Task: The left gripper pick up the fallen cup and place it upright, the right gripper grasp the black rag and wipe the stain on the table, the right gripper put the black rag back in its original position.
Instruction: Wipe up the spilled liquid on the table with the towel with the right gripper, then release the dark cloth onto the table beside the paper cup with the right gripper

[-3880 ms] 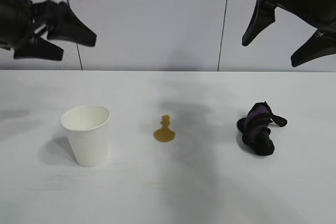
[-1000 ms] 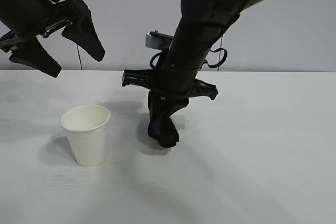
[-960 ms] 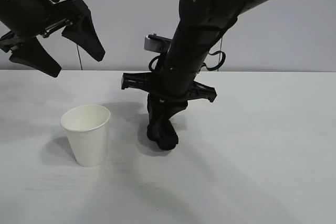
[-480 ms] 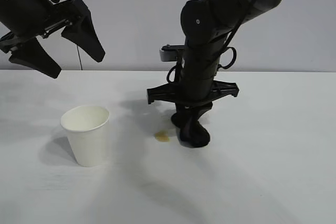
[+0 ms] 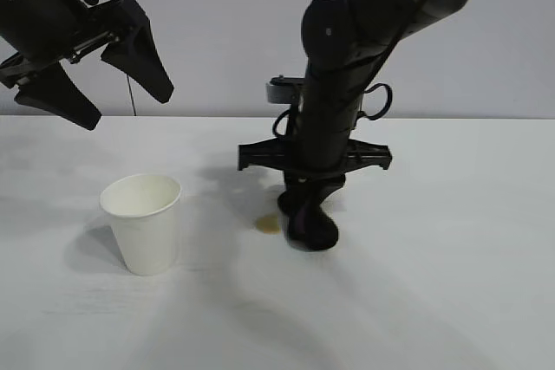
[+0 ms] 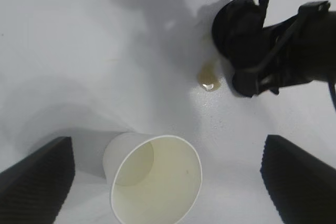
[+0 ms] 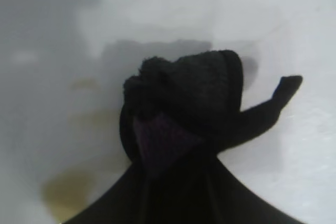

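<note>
wiping step: right gripper (image 5: pixel 310 214) fingers are clamped on the black rag (image 5: pixel 310 224), pressed to the table (image 5: pixel 451 283) just beside the stain (image 5: pixel 268 225); sweep across the remaining blot with steady downward pressure; left gripper (image 5: pixel 95 75) hangs spread wide above the upright cup (image 5: pixel 143 223)

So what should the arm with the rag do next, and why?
Probably slide the black rag back toward the cup over the stain. The right gripper holds the rag pressed on the table just beside a small amber smear that isn't wiped up yet.
</note>
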